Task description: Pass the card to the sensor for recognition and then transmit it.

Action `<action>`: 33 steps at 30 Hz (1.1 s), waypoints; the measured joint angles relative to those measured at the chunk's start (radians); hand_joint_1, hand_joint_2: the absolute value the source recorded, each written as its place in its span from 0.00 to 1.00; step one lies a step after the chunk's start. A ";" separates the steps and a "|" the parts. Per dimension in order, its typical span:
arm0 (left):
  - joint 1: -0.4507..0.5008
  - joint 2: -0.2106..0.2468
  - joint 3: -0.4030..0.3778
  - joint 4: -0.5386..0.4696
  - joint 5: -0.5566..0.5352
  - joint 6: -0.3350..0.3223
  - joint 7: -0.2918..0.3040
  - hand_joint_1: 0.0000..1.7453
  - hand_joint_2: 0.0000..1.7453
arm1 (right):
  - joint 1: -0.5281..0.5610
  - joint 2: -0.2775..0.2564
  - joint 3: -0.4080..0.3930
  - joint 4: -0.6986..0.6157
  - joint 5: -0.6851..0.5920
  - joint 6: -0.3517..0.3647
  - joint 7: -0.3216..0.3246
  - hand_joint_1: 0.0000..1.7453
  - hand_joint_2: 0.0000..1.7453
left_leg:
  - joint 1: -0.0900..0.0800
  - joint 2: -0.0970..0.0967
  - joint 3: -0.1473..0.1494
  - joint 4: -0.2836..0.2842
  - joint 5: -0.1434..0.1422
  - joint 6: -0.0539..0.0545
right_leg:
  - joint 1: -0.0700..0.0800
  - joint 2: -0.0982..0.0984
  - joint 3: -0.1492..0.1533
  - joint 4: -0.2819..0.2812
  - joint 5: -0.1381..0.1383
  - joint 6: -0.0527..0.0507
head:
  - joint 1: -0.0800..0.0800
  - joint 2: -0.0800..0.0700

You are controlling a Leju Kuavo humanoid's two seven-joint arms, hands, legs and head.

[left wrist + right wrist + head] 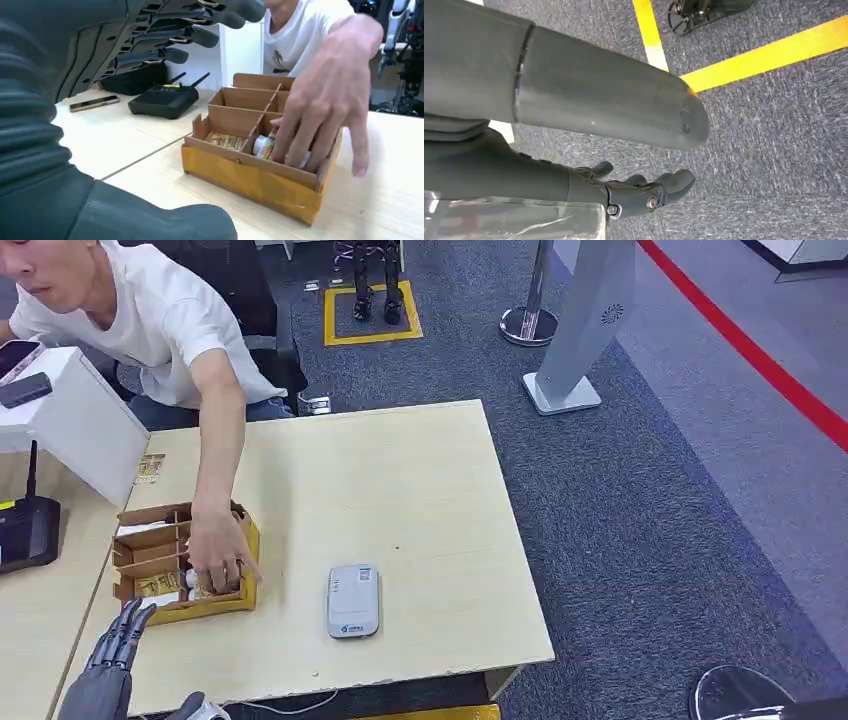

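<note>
A brown and yellow card box with several compartments stands at the table's left side. Cards lie in its near compartments. A person's hand reaches into the box from behind. The grey-white sensor lies flat to the right of the box. My left hand hovers just in front of the box's near left corner, fingers apart and holding nothing. In the left wrist view my left hand is raised before the box, where the person's hand touches the cards. My right hand hangs over the carpet, holding nothing.
A black device with antennas and a white box sit on the adjoining table to the left. A phone lies there too. A grey stand and a stanchion base are on the carpet beyond the table.
</note>
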 joint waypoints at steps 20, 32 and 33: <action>0.020 -0.069 -0.015 -0.045 -0.014 0.054 -0.034 0.00 1.00 | 0.001 0.008 -0.020 -0.001 0.001 0.000 -0.003 0.00 0.00 | 0.000 0.000 0.000 0.000 0.000 0.000 | 0.000 0.000 0.000 0.000 0.000 0.000 | 0.000 0.000; 0.018 -0.072 -0.039 -0.045 -0.009 0.071 -0.025 0.00 1.00 | 0.001 0.007 -0.020 -0.001 0.016 -0.001 -0.001 0.00 0.00 | 0.000 0.000 0.000 0.000 0.000 0.000 | 0.000 0.000 0.000 0.000 0.000 0.000 | 0.000 0.000; 0.018 -0.072 -0.040 -0.045 -0.008 0.071 -0.025 0.00 1.00 | 0.001 0.007 -0.020 -0.001 0.018 -0.001 -0.001 0.00 0.00 | 0.000 0.000 0.000 0.000 0.000 0.000 | 0.000 0.000 0.000 0.000 0.000 0.000 | 0.000 0.000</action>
